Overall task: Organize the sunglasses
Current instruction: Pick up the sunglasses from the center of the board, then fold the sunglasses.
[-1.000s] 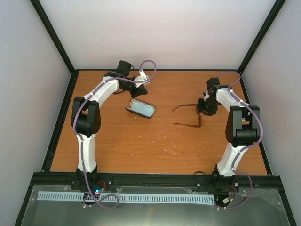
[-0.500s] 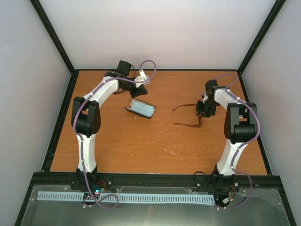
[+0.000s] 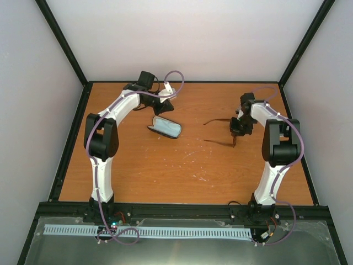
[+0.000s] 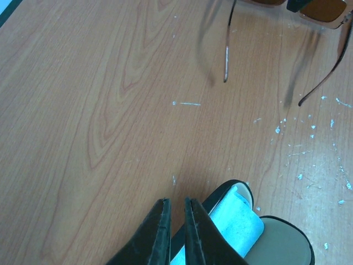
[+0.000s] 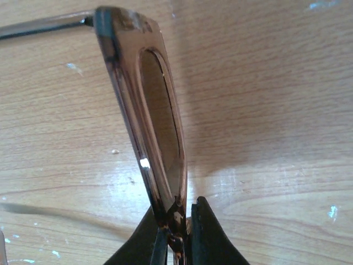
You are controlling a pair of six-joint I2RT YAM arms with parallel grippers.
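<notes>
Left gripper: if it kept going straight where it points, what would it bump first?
Probably the bare table. The left gripper seems tilted down at the wood. The sunglasses lie farther on, slightly right of its line, though depth is unclear.

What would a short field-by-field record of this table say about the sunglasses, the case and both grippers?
sunglasses: temple arms unfolded, gripped at the bridge
right gripper: shut on the sunglasses
left gripper: shut, empty, close to the case
case: open on the table, left of the sunglasses
cloth: pale blue, lying inside the case
table: wood, flecked with white marks
</notes>
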